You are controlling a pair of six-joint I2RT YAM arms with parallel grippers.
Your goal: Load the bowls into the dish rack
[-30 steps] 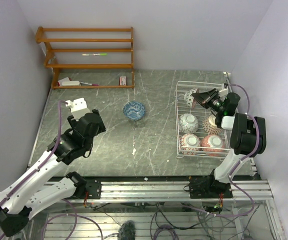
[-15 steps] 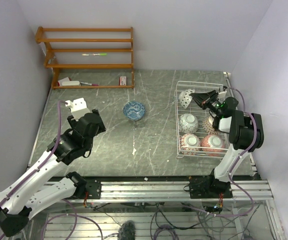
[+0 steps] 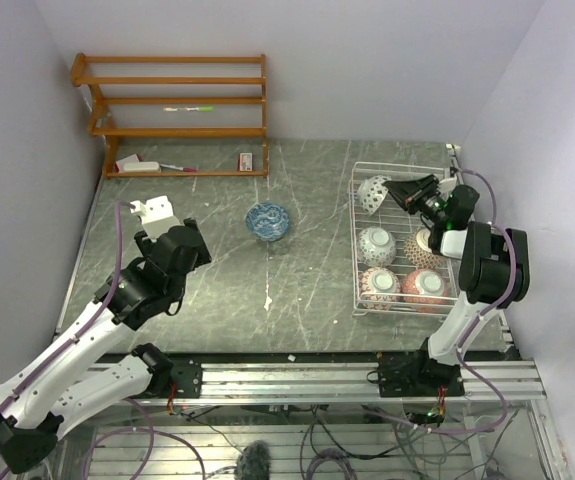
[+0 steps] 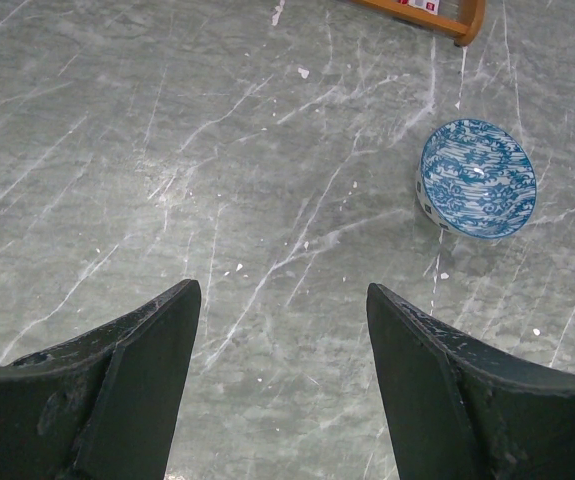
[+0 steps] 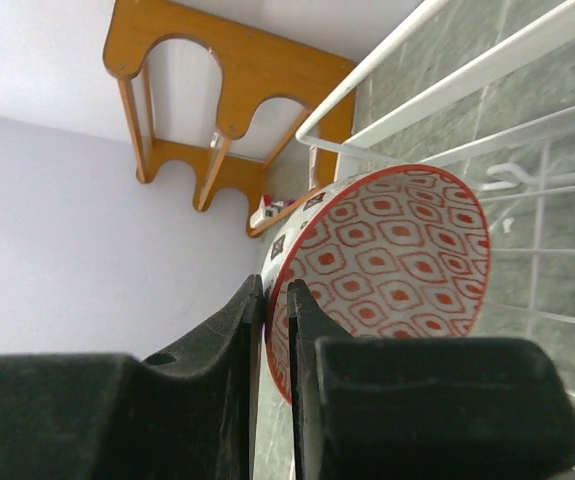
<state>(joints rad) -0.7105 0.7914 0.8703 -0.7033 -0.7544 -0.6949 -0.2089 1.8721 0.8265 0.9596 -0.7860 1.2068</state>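
Note:
My right gripper (image 3: 399,191) is shut on the rim of a red-patterned bowl (image 5: 397,260), holding it tilted on its side over the far left part of the white wire dish rack (image 3: 356,240). That bowl shows in the top view (image 3: 372,193) too. Several other bowls sit in the rack, among them a grey one (image 3: 376,245) and two reddish ones (image 3: 379,286) (image 3: 426,286). A blue-patterned bowl (image 3: 267,221) stands upright on the table's middle, also in the left wrist view (image 4: 477,178). My left gripper (image 4: 282,310) is open and empty, well short of it.
An orange-brown wooden shelf unit (image 3: 172,115) with small items stands at the back left, its end showing in the right wrist view (image 5: 207,90). Walls close in on the left and right. The rack sits against the table's right edge.
My right gripper has held the red-patterned bowl nearly in place over the rack's far left, keeping it tilted. The left arm and blue bowl have not moved.

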